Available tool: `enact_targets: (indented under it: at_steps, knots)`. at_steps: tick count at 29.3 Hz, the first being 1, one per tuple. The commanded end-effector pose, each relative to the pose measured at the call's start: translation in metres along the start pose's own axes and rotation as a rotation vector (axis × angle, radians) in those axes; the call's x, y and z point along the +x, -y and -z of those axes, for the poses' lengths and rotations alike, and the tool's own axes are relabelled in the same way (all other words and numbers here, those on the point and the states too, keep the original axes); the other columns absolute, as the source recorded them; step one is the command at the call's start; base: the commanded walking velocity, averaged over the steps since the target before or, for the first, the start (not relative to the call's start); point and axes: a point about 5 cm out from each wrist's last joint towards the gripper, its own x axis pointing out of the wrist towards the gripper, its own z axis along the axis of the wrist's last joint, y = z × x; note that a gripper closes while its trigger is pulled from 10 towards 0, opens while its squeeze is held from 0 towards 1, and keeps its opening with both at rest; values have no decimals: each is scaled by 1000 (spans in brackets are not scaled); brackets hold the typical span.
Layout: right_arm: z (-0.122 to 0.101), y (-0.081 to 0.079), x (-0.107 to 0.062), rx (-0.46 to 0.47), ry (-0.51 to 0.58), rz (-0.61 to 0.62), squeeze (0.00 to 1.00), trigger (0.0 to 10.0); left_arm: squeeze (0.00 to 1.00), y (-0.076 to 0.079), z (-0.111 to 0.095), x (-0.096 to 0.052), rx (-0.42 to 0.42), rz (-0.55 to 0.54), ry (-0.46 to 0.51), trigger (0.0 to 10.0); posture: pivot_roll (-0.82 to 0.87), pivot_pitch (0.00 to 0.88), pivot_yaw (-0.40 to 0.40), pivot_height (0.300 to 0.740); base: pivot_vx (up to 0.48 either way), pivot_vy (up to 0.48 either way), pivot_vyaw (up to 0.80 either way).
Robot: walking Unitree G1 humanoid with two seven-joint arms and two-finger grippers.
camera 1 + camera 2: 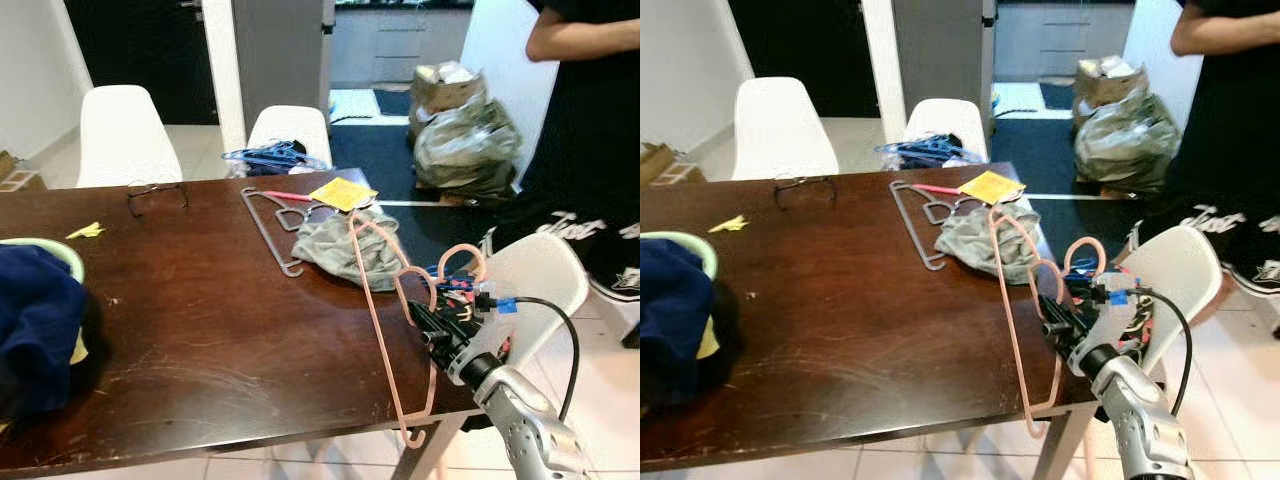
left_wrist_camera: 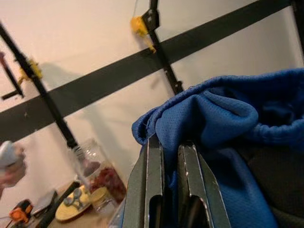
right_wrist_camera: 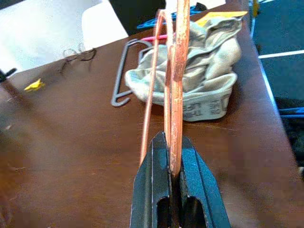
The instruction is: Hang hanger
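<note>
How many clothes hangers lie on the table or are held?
2 clearly: a pink hanger held in the right hand at the table's edge, a grey hanger beside the grey cloth. More may lie beneath.

Table: dark brown wood table (image 1: 200,330), scuffed.
Seating: white chairs (image 1: 128,135) behind it.
Floor: pale tiles, dark rug (image 1: 375,150) beyond.
Doorway: dark.

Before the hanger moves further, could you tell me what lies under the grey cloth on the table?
The grey cloth lies partly over a grey hanger, and the pink hanger held by the right gripper is up in front of it. Whatever else lies beneath is covered.
</note>
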Motion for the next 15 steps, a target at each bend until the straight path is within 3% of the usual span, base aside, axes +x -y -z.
enact_targets:
  at_steps: [1,2,5,9,15]
  knots:
    - [5,4,-3,0,-31,16,0,10000,0,-7,11,-1,-11,-34,-22,0,-13,0,37,731,0,0,0]
    - [5,4,-3,0,-31,16,0,10000,0,-7,11,-1,-11,-34,-22,0,-13,0,37,731,0,0,0]
    - [4,5,-3,-4,-32,20,0,10000,0,-7,47,-8,10,-51,-134,0,-15,0,31,731,0,0,0]
    - [4,5,-3,-7,-34,20,0,10000,0,-3,67,-14,2,-43,-200,0,-18,0,29,731,0,0,0]
    - [3,6,-3,-11,-41,19,0,10000,0,22,82,-21,-30,23,-239,0,-18,0,23,731,0,0,0]
